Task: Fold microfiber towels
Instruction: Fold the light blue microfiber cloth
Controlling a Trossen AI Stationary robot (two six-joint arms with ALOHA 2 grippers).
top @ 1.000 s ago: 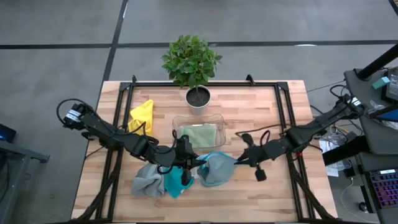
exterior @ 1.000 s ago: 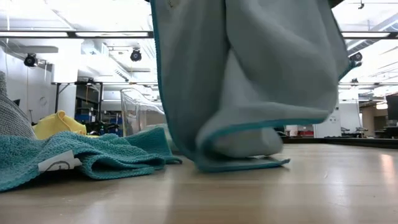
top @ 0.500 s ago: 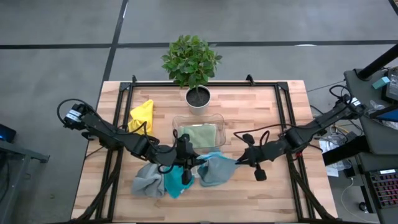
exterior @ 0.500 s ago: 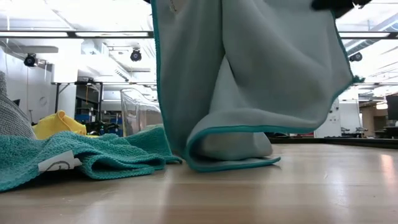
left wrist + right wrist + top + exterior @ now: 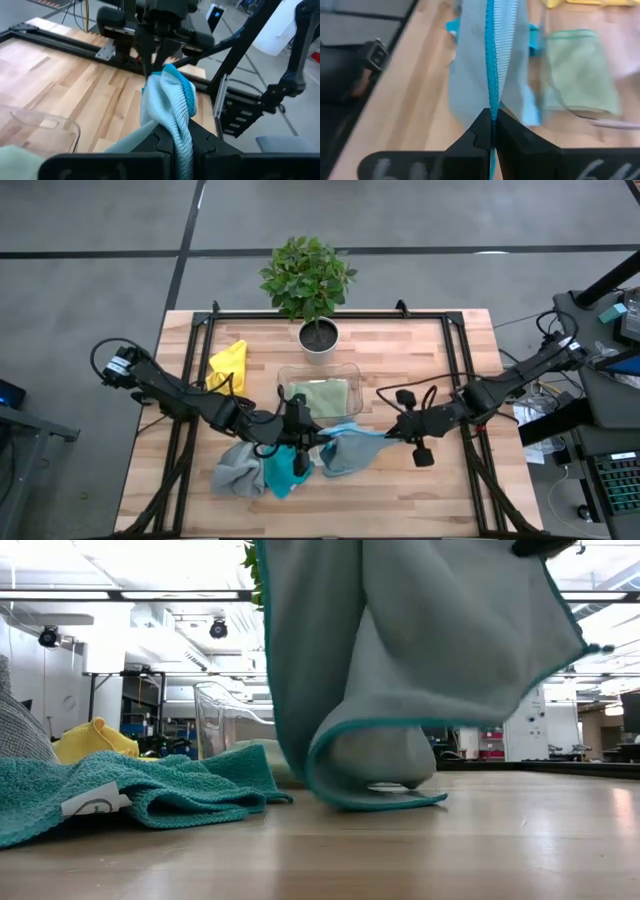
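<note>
A pale wooden counter (image 5: 400, 365) under a black frame carries the work, with a potted plant at its far edge. The left pincer (image 5: 318, 442) and right pincer (image 5: 388, 434) are each clamped on an edge of the soft light blue microfibre cloth (image 5: 345, 448), lifted mid-counter with its lower fold dragging on the wood. If the pull is uneven, an edge may slip free, or the hem may catch the crumpled teal cloth (image 5: 282, 469) beside it. The clear plastic tray (image 5: 319, 369) holds the folded sage green cloth (image 5: 322, 397).
</note>
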